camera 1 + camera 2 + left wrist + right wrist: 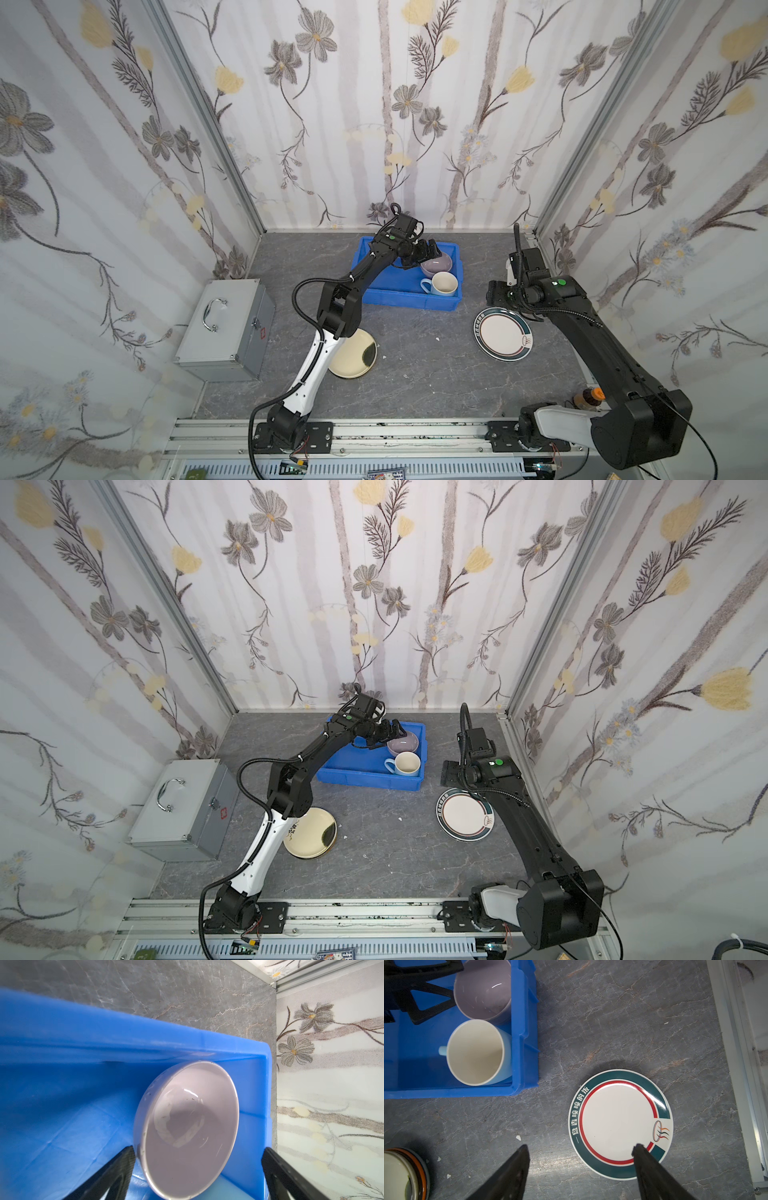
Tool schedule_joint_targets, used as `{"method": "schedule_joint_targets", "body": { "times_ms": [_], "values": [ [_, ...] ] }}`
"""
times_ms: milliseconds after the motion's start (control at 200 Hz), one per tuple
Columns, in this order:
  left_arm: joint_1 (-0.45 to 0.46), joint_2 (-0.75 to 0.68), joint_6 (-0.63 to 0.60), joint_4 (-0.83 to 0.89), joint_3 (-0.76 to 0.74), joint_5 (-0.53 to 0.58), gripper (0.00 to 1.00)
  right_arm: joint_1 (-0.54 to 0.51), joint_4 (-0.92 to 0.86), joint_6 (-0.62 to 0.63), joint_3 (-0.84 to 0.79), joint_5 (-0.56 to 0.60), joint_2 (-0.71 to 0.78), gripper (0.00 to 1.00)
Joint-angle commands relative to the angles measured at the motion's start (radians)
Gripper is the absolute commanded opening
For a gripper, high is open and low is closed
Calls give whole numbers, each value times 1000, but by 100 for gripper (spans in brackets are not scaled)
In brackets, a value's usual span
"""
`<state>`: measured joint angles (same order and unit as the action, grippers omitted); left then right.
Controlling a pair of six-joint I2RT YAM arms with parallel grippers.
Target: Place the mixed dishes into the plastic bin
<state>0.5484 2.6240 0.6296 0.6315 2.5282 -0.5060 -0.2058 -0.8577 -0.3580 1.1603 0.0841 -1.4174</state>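
The blue plastic bin (399,300) (361,781) stands at the back of the table. In it a lilac bowl (436,262) (187,1126) leans tilted against a wall, beside an upright pale-blue mug (444,284) (475,1051). My left gripper (430,249) (198,1148) is open inside the bin, its fingers either side of the bowl's rim without clasping it. Right of the bin, a white plate with a teal rim (502,334) (618,1122) lies flat on the table. Above it my right gripper (494,291) (581,1145) is open and empty, one finger over the rim. A cream plate with a dark flower (311,833) tops a stack under the left arm.
A silver metal case (226,328) with a handle lies at the left. The plate stack's orange rim (422,1172) shows in the right wrist view. A small orange-capped bottle (588,398) stands by the right arm's base. Flowered walls close three sides.
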Motion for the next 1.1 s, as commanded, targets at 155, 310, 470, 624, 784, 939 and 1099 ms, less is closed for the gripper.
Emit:
{"method": "schedule_joint_targets", "body": {
  "times_ms": [155, 310, 470, 624, 784, 939, 1099],
  "values": [
    [-22, -199, -129, 185, -66, 175, 100, 113, 16, -124, -100, 112, -3, 100],
    [-54, -384, -158, 177, -330, 301, 100, 139, 50, -176, -194, 105, -22, 100],
    [-159, -518, -115, 83, -606, 279, 100, 158, 125, -212, -282, 78, -7, 100],
    [-198, -539, -165, 115, -664, 297, 100, 196, 158, -212, -276, 117, -21, 100],
    [-204, -541, -175, 111, -710, 293, 100, 235, 210, -205, -248, 79, -104, 100],
    [-220, -548, -169, 91, -743, 284, 100, 256, 241, -241, -215, 65, -171, 100],
    [-242, -544, -163, 67, -769, 249, 100, 258, 267, -299, -191, 68, -220, 100]
  ]
}}
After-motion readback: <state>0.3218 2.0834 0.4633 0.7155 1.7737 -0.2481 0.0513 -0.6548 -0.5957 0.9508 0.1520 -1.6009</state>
